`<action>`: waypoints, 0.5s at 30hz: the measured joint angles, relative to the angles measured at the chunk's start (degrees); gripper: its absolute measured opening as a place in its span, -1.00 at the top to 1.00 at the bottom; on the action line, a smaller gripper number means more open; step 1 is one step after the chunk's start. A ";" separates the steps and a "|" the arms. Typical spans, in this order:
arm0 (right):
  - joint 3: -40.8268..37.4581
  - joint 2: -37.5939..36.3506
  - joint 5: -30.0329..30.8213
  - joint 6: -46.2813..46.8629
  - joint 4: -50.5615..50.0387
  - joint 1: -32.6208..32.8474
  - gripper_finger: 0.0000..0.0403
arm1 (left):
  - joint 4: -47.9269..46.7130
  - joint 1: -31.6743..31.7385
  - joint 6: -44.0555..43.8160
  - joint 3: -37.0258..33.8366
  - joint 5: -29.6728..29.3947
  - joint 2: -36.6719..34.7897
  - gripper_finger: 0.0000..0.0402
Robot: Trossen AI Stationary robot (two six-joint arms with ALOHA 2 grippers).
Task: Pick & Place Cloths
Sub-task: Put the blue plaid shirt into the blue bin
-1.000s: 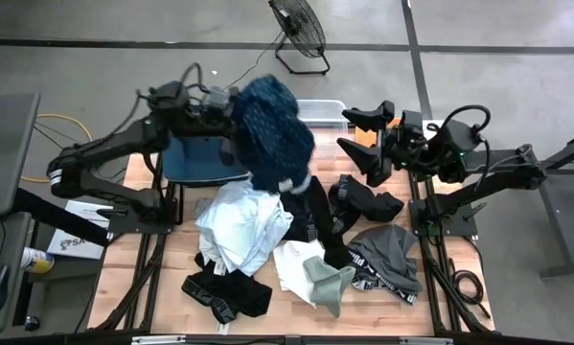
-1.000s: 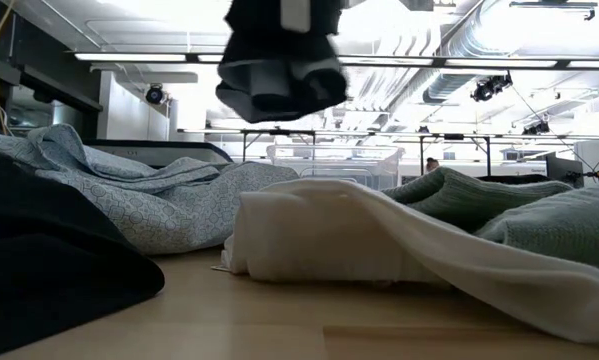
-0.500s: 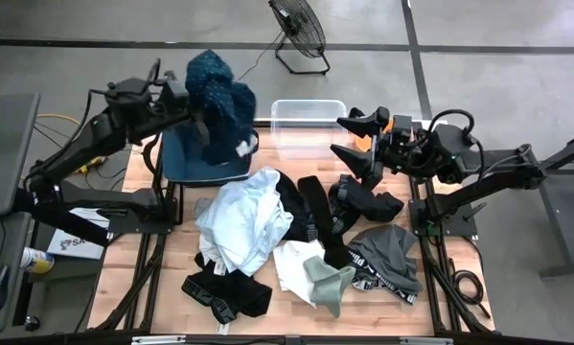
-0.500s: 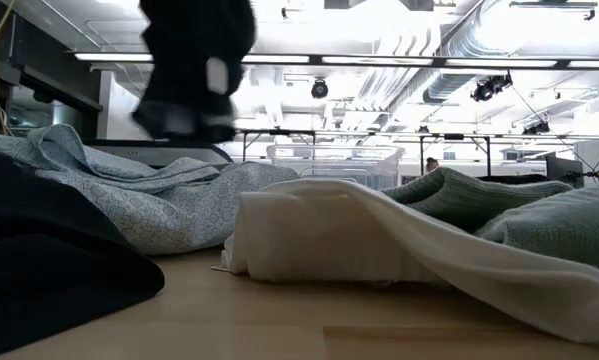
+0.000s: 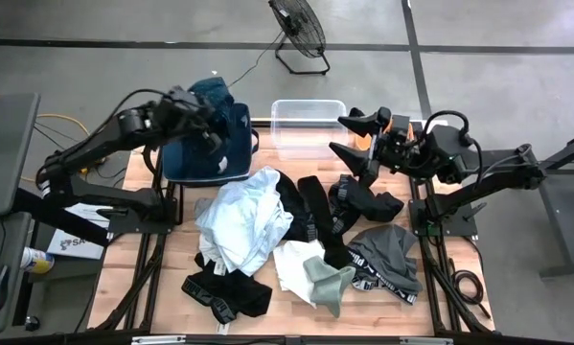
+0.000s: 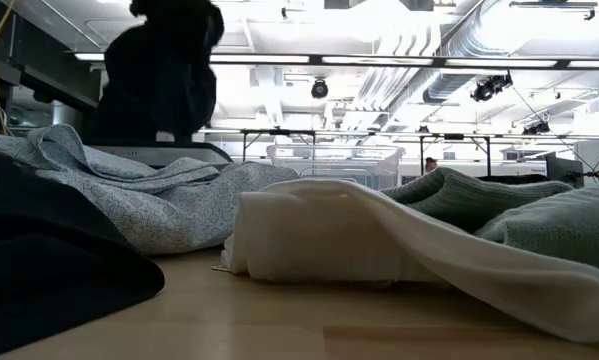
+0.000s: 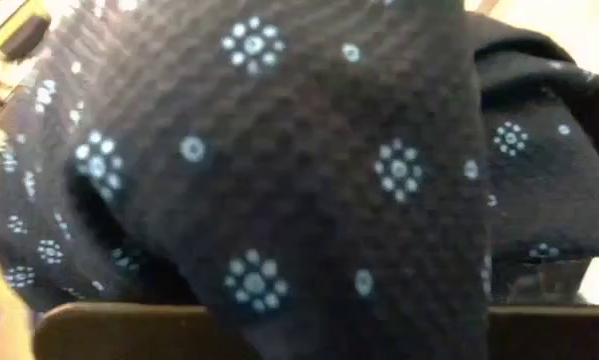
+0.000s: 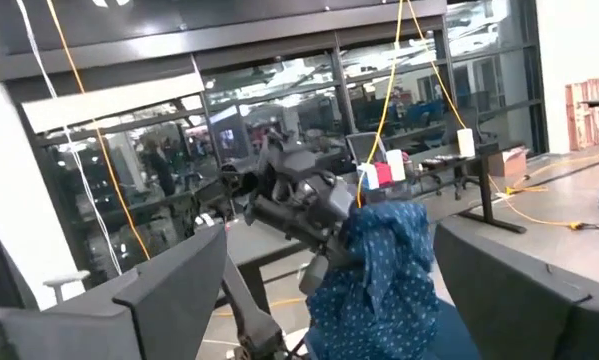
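Note:
My left gripper (image 5: 206, 132) is shut on a navy cloth with pale dots (image 5: 227, 113), held over the navy fabric bin (image 5: 202, 165) at the table's far left. That cloth fills the left wrist view (image 7: 309, 170) and shows dark in the low view (image 6: 159, 75). My right gripper (image 5: 355, 136) hangs open above the table's far right, holding nothing. Other cloths lie heaped on the table: pale blue (image 5: 243, 225), white (image 5: 291, 264), grey-green (image 5: 331, 283), grey (image 5: 387, 249) and black (image 5: 227, 292). My left gripper is shut on the navy dotted cloth, but the bunched fabric (image 8: 374, 265) covers the fingers, so the part held cannot be told. The cloth drapes over and hangs below the gripper in slack folds, above the bin. Whether its lower end touches the bin I cannot tell.
A clear plastic tub (image 5: 308, 125) stands at the far edge between the two arms. A black cloth (image 5: 365, 201) lies below my right gripper. A floor fan (image 5: 298, 34) stands beyond the table. A white box (image 5: 76, 240) sits off the left side.
My left gripper has swung from above the pile toward the table's far left, then sunk and tipped downward over the bin. The navy dotted cloth has gone with it, from hanging over the heap to hanging at the bin.

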 joint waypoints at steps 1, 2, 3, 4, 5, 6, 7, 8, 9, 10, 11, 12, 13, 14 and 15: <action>0.00 0.00 0.40 0.14 -0.41 0.00 -0.74 | -1.02 0.00 0.46 0.00 -0.80 1.02 0.85; -0.01 0.01 0.74 0.16 -0.75 0.00 -0.74 | -1.78 0.00 0.72 0.00 -1.26 2.07 0.85; -0.01 0.02 0.76 0.16 -0.99 0.00 -0.74 | -2.47 0.00 0.81 0.00 -1.76 3.10 0.85; -0.01 0.02 0.76 0.20 -1.03 0.00 -0.74 | -3.37 0.02 0.82 0.00 -2.27 4.31 0.85; -0.01 0.02 0.78 0.24 -1.01 0.00 -0.74 | -4.23 0.09 0.84 0.00 -2.56 5.51 0.85; -0.01 0.02 0.78 0.25 -1.01 0.00 -0.74 | -4.96 0.44 0.87 0.00 -2.76 6.68 0.85; -0.01 0.02 0.78 0.29 -1.01 0.00 -0.74 | -5.58 1.08 0.90 0.00 -2.68 7.72 0.85; -0.01 0.02 0.78 0.32 -1.05 0.00 -0.74 | -6.63 1.78 0.87 0.00 -2.37 8.71 0.85; -0.01 0.02 0.78 0.32 -1.08 0.00 -0.74 | -7.92 2.58 0.80 0.00 -2.14 9.76 0.85; -0.01 0.02 0.78 0.32 -1.11 0.00 -0.74 | -8.88 3.41 0.36 0.00 -1.99 10.79 0.85; -0.01 0.02 0.78 0.32 -1.15 0.00 -0.74 | -9.80 4.28 -0.55 0.00 -1.81 11.93 0.85; -0.01 0.02 0.76 0.33 -1.19 0.00 -0.74 | -10.95 5.28 -1.60 0.00 -1.44 12.98 0.85; -0.01 0.02 0.76 0.50 -1.28 0.00 -0.74 | -11.99 6.40 -2.55 -0.02 -0.54 13.90 0.85; -0.01 0.02 0.78 1.07 -1.52 0.00 -0.74 | -12.84 7.58 -3.42 -0.02 0.73 14.61 0.85; -0.01 0.02 0.76 1.65 -1.89 0.00 -0.74 | -13.26 8.73 -4.14 -0.02 2.73 15.22 0.85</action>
